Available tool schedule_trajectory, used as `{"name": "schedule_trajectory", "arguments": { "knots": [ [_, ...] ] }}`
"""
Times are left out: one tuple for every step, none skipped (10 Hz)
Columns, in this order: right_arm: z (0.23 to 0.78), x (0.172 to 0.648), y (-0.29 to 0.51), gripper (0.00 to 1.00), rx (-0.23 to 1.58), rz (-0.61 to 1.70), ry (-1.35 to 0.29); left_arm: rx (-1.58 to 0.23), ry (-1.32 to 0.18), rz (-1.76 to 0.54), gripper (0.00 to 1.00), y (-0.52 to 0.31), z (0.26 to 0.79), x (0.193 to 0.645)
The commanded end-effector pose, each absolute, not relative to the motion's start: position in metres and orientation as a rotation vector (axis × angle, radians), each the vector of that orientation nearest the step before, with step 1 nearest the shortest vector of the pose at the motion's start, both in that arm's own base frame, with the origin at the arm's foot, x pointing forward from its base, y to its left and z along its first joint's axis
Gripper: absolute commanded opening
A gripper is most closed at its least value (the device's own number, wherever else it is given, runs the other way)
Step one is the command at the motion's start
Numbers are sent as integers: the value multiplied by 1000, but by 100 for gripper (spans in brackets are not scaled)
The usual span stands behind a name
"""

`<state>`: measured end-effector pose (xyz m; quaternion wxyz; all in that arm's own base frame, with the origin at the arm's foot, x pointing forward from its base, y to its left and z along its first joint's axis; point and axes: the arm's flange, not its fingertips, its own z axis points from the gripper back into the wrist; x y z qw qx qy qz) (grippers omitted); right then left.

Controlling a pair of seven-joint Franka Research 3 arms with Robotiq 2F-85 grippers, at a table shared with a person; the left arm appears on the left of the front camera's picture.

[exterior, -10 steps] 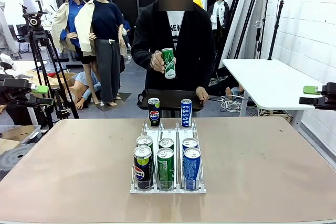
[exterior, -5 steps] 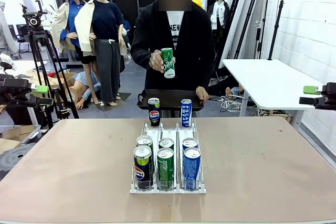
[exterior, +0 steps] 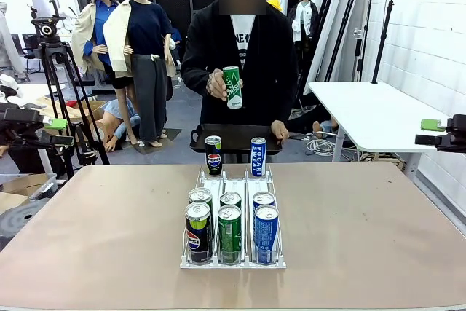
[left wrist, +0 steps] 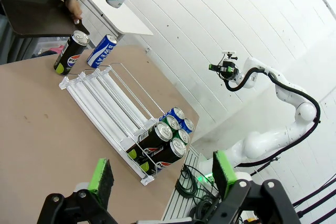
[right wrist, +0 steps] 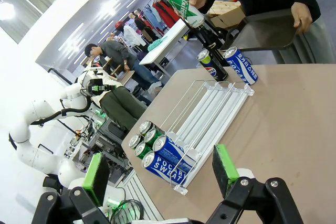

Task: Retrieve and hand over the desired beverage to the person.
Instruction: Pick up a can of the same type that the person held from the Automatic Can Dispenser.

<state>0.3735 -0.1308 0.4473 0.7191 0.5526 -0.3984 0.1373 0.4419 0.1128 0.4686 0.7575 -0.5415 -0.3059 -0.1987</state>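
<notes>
Front and wrist views of the shared table (exterior: 364, 238). The person (exterior: 244, 56) stood at the far side, holding a green can (exterior: 232, 87) upright at chest height in one hand (exterior: 216, 85). The other hand (exterior: 279, 131) gripped a black tray (exterior: 237, 138), kept level just beyond the far edge of the table.

A white three-lane rack (exterior: 233, 180) lay at the middle of the table, running from near to far. Its near end held six upright cans, two per lane: black Pepsi cans (exterior: 197, 232) in the left lane, green cans (exterior: 229, 234) in the middle lane, and blue Pocari Sweat cans (exterior: 266, 233) in the right lane. At the rack's far end stood a single black Pepsi can (exterior: 213, 155) on the left and a single blue can (exterior: 258, 156) on the right, with the middle lane bare between them.

The left gripper (left wrist: 163, 174) was raised off the left side of the table, its jaws released and spread wide with nothing between the green pads. The right gripper (right wrist: 160, 171) was raised off the right side, its jaws likewise released and grasping nothing. Both were well apart from the rack and the cans.
</notes>
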Motion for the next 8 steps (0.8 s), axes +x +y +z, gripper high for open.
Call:
{"name": "schedule_trajectory", "arguments": {
  "knots": [
    [446, 373, -130, 100, 1227, 302, -881, -1175, -671, -431, 100, 114, 469, 442],
    [446, 373, -130, 100, 1227, 302, -881, -1175, -671, -431, 100, 114, 469, 442],
    [446, 373, -130, 100, 1227, 302, -881, -1175, -671, -431, 100, 114, 469, 442],
    [446, 373, -130, 100, 1227, 302, -881, -1175, -671, -431, 100, 114, 469, 442],
    [446, 373, -130, 100, 1227, 302, -881, -1175, -671, -431, 100, 114, 469, 442],
    [446, 373, -130, 100, 1227, 302, -881, -1175, -671, -431, 100, 114, 469, 442],
    [446, 373, -130, 100, 1227, 302, -881, -1175, -671, -431, 100, 114, 469, 442],
    [446, 373, -130, 100, 1227, 302, -881, -1175, -671, -431, 100, 114, 469, 442]
  ]
}}
